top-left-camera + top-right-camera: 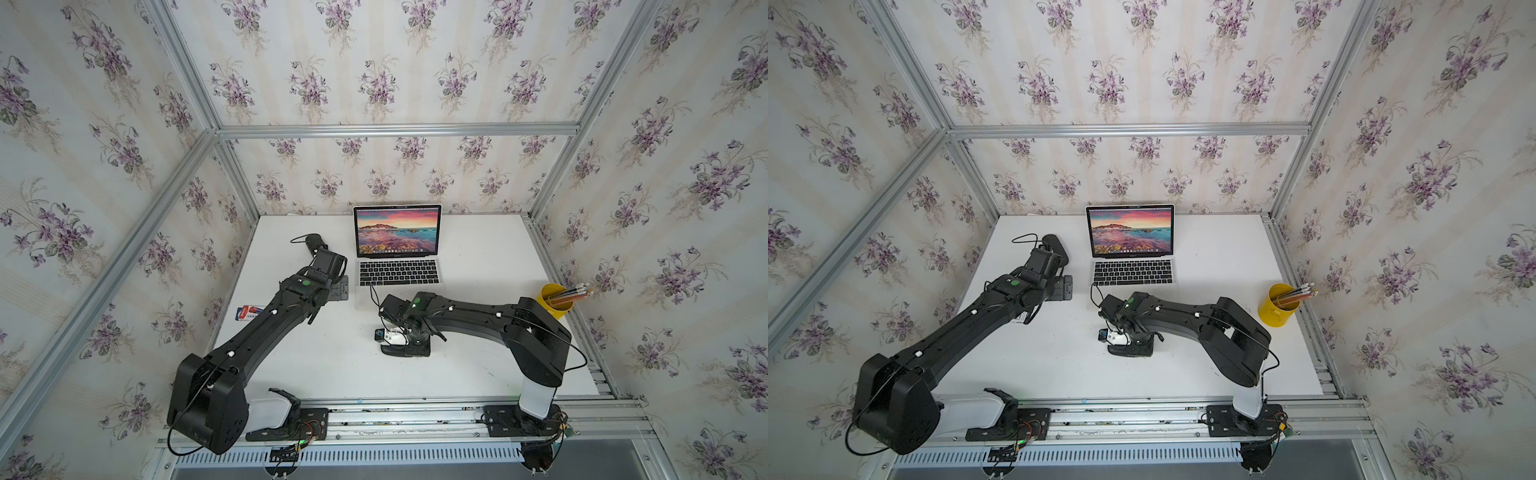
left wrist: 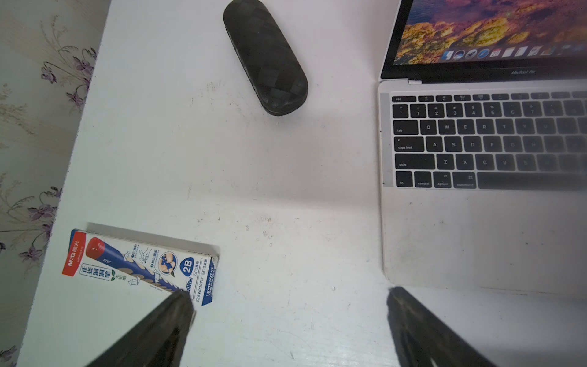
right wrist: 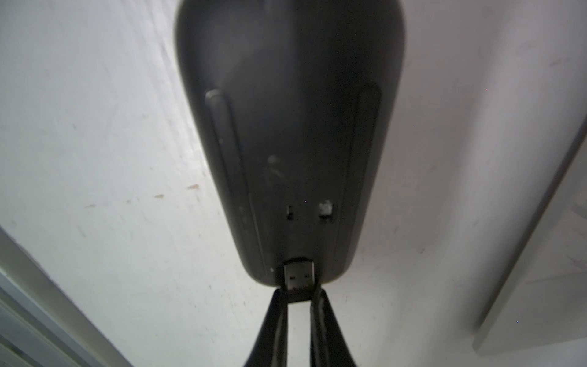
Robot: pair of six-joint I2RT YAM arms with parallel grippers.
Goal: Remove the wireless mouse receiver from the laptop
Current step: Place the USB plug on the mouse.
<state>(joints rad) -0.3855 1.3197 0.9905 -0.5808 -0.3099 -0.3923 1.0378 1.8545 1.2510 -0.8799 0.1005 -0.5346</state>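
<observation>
right claw (image 3: 298, 294) clamped on receiver (image 3: 298, 275), clear of laptop (image 1: 398, 266), tip at slot of upturned mouse (image 3: 290, 127) mid desk (image 1: 332, 365), probably to stow it; left claw (image 2: 290, 297) wide open, idle off laptop's left edge.

The laptop (image 2: 476, 241) has a matt silver metal body. The case (image 2: 265, 57) looks checker-textured, perhaps fabric. The white table (image 2: 254, 190) is matt and scuffed.

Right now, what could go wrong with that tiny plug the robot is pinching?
1. The right tool grips the wireless mouse receiver only by its tips, so it might twist or slip out.
2. The receiver's metal end sits at the rim of the mouse, which lies loose on the table; a push could shove the mouse away.
</observation>
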